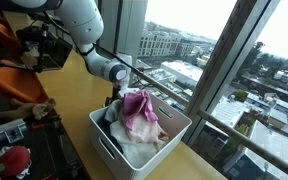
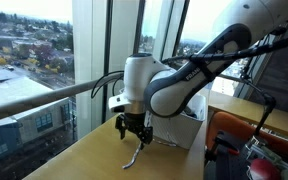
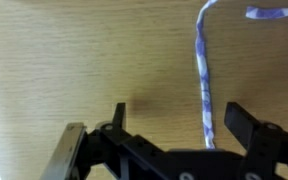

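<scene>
The black gripper (image 3: pixel 179 112) hangs low over the light brown wooden counter (image 3: pixel 64 60), close to the counter's edge by the window. Its two fingers stand wide apart, and they hold nothing.

A thin blue and white cloth strip (image 3: pixel 201 80) lies flat on the wood between the fingers. It is not in the middle of the gap. It is much closer to the finger on the right side of the wrist view. The strip is long and skinny, and it runs straight away from the gripper, then bends at its far end. Its near end goes under the gripper in the wrist view, but I can see it in the second exterior view. Another blue and white bit (image 3: pixel 269 12) lies past the bend. I cannot tell if it is joined on.

Farther along the same edge stands a white plastic basket (image 1: pixel 109 150) with a pink cloth (image 1: pixel 139 110) piled on top.
</scene>
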`<state>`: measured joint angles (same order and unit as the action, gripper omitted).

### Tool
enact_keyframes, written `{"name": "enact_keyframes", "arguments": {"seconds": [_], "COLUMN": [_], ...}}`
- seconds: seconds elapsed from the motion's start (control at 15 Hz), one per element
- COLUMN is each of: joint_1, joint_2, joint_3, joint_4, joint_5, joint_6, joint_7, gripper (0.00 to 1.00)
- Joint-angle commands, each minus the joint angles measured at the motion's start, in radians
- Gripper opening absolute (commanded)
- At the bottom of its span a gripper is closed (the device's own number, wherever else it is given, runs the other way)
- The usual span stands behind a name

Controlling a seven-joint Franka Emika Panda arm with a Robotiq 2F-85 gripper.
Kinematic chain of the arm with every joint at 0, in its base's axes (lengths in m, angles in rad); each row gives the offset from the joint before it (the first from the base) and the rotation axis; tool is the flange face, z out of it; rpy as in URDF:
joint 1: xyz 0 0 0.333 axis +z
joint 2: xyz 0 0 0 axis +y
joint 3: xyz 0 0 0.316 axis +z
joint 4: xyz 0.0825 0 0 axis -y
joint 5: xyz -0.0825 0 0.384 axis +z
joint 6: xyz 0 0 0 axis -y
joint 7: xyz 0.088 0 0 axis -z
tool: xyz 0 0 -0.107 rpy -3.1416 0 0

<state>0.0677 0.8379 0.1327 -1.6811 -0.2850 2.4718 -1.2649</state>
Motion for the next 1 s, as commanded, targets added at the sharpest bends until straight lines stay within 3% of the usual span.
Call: {"name": "enact_keyframes", "arguments": {"seconds": [0.0, 0.33, 0.8, 0.93], "joint_1": [0.043, 0.101, 0.094, 0.089], "joint_2": [-0.051, -0.061, -0.051, -0.05], "joint_3": [0.0, -0.004, -0.016, -0.017], "joint_4": [-0.067, -0.114, -0.133, -0.135], "joint_5": [-0.027, -0.05, -0.088, -0.092], "joint_6": [-0.006, 0.007, 0.021, 0.025], "joint_7": [0.034, 0.068, 0.077, 0.075], "gripper": [1.0, 1.0, 1.0, 0.74]}}
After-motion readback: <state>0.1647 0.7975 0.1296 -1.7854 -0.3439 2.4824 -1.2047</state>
